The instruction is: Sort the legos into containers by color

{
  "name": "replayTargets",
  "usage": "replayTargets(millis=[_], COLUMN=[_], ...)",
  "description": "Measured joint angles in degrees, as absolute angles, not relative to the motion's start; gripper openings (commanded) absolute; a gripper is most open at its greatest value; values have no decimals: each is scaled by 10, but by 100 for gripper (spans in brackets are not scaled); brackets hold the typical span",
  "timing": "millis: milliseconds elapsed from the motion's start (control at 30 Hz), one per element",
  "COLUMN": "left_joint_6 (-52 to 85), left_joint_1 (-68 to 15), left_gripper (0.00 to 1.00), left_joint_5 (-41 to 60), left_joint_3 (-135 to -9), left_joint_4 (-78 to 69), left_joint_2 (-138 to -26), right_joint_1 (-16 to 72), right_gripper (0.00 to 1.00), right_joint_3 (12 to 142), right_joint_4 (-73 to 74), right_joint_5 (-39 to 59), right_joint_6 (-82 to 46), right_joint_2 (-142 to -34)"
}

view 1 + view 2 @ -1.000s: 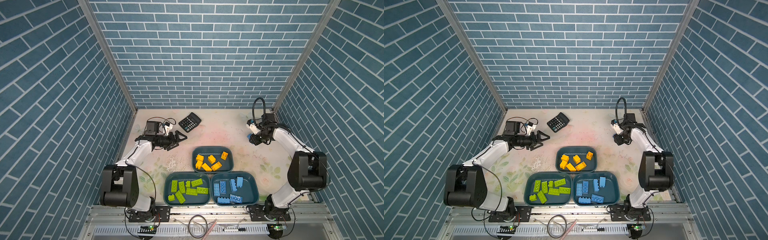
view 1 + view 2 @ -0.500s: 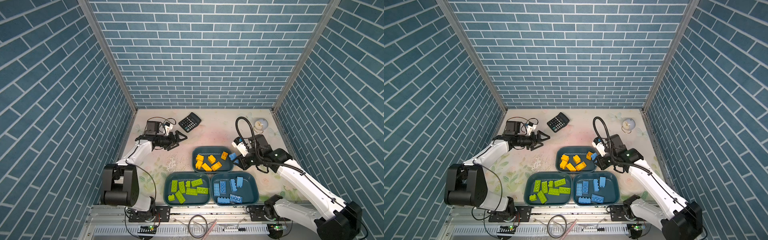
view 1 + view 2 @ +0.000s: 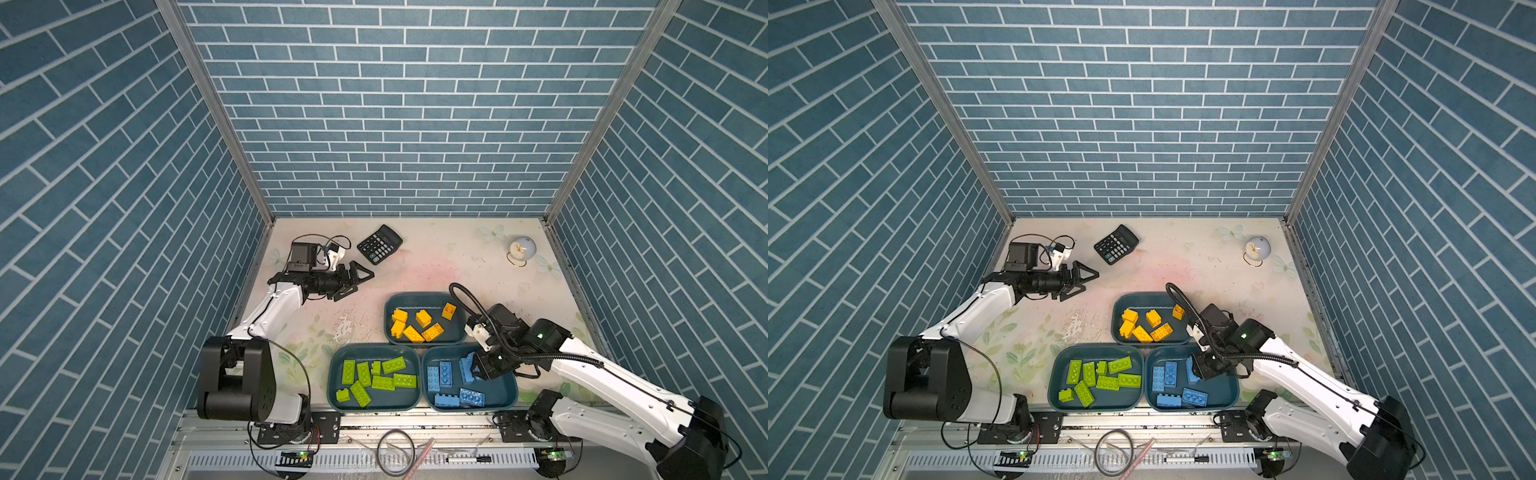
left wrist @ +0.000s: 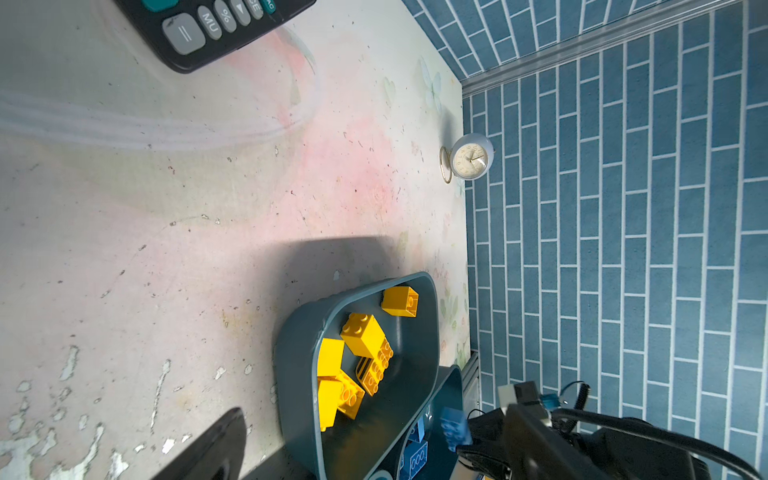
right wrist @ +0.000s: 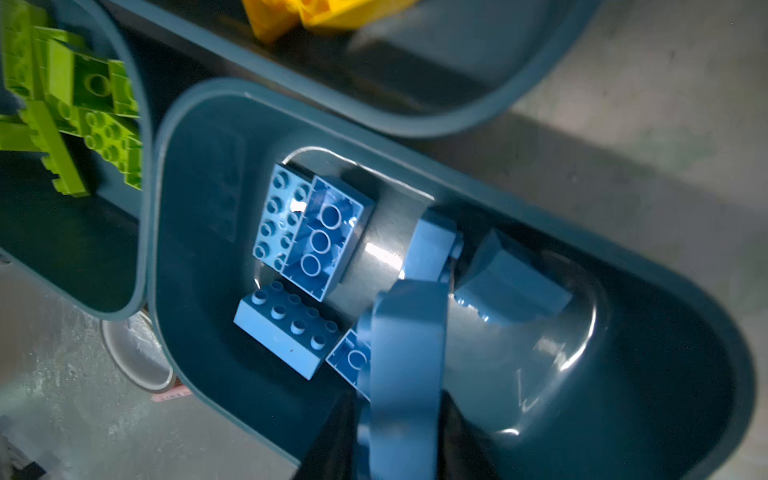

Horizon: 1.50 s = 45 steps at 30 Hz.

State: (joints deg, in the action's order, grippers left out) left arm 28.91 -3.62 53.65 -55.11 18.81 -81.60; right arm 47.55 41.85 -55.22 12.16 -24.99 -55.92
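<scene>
Blue brick (image 5: 403,374) seen between jaws of right gripper (image 3: 476,370), low over blue-brick tray (image 3: 505,395) at 5 o'clock on table (image 3: 436,266), so colour is matched. Clamped or let go cannot be told. Left gripper (image 3: 355,286) held spread, empty, at 10 o'clock, clear of trays.

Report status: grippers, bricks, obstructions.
Left gripper open, empty. Right gripper over dark teal plastic tray, light blue studded brick between jaws, grip unclear. Nothing in the way.

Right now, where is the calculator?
In both top views the black calculator lies at the far side of the table, left of centre, just beyond the left end effector and apart from it.
</scene>
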Motion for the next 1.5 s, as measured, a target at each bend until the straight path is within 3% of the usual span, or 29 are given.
replayTargets(millis=[67, 300, 533, 633, 800, 867, 900, 933, 1200, 1500], left_joint_6=[289, 275, 224, 189, 138, 121, 112, 103, 46, 18], left_joint_1=[-36, -36, -34, -31, -6, 10, 17, 21, 26, 26], left_gripper=[98, 98, 99, 99, 100, 100, 100, 100, 100, 100], left_joint_5=[536, 522, 437, 369, 243, 195, 167, 146, 4, -51], left_joint_3=[-548, -544, -557, -569, -568, -547, -528, -511, -310, -227], left_joint_4=[188, 213, 276, 303, 305, 279, 260, 242, 53, -213], left_joint_2=[-806, -783, -774, -756, -723, -707, -698, -692, -659, -702], right_joint_1=[476, 445, 277, 220, 95, 57, 41, 30, -3, -17], right_gripper=[58, 64, 72, 80, 83, 86, 97, 98, 99, 99], right_joint_3=[418, 445, 480, 479, 450, 433, 425, 419, 310, 270], right_joint_4=[-555, -556, -481, -439, -307, -245, -215, -185, 71, 314], right_joint_5=[117, 74, 59, 51, 45, 32, 22, 10, -116, -80], right_joint_6=[-259, -257, -187, -144, -104, -99, -98, -98, -91, -59], right_joint_2=[-555, -517, -559, -594, -628, -641, -652, -664, -754, -850])
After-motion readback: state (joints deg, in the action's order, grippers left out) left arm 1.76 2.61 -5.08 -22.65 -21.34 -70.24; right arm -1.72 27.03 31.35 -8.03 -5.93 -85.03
